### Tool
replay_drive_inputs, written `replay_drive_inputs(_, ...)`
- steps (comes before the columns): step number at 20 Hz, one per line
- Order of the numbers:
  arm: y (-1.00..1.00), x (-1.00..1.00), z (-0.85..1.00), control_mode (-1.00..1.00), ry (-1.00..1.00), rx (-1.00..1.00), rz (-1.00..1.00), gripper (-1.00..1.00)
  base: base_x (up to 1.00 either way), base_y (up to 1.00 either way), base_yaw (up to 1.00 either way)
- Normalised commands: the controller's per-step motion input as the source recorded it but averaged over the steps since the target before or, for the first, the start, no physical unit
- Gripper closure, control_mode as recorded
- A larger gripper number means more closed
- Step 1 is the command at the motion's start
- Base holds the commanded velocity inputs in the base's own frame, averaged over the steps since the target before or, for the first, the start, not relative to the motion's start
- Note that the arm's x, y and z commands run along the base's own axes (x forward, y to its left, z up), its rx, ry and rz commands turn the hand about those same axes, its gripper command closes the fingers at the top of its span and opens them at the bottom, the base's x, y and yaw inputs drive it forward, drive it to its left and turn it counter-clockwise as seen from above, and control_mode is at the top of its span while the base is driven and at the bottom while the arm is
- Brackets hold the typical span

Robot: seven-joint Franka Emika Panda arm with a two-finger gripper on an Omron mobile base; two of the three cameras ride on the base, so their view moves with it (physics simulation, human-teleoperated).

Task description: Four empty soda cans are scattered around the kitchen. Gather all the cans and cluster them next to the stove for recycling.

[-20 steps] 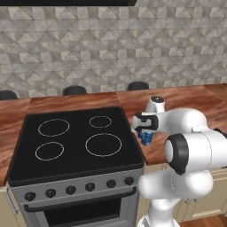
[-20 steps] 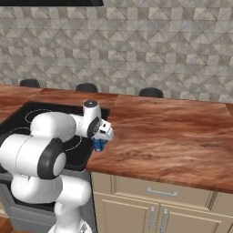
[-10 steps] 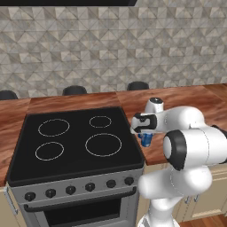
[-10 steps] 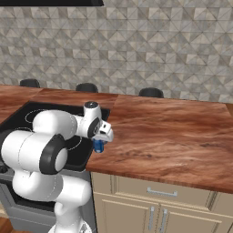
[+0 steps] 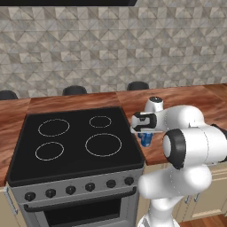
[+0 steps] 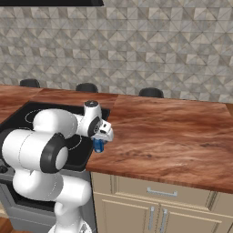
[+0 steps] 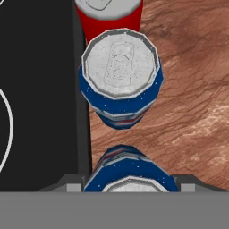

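Arm pose first: the white jointed robot arm is folding forward from the base, with its wrist bent down over the seam where the flat black glass stove is meeting the reddish-brown wood countertop. The two-finger gripper is pointing downward there, just past the stove's right edge, and the base views are showing a small blue cylinder hanging under the hand.

Counting in the hand view, three soda cans are showing in a row along the countertop beside the stove's edge. The blue can with a silvery top at the bottom edge is sitting between the gripper's grey pads, one at each of its sides. The second blue silver-topped can is standing upright just beyond it. The bright red can is standing just behind that one, cut off by the frame's top.

The fingers are standing partly apart and pinching the nearest blue can between them. All three cans are sitting on the wood, close to the stove's dark rim.
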Motion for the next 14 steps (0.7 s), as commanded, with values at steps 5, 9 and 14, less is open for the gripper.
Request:
replay_drive_inputs(5,0.0,0.0,0.0,-1.0,0.0,0.0,0.0,1.0,0.0,0.0,0.0)
replay_drive_inputs(9,0.0,0.0,0.0,-1.0,0.0,0.0,0.0,-1.0,0.0,0.0,0.0)
replay_drive_inputs(14,0.0,0.0,0.0,-1.0,-0.02,-0.01,0.0,-1.0,0.0,0.0,0.0)
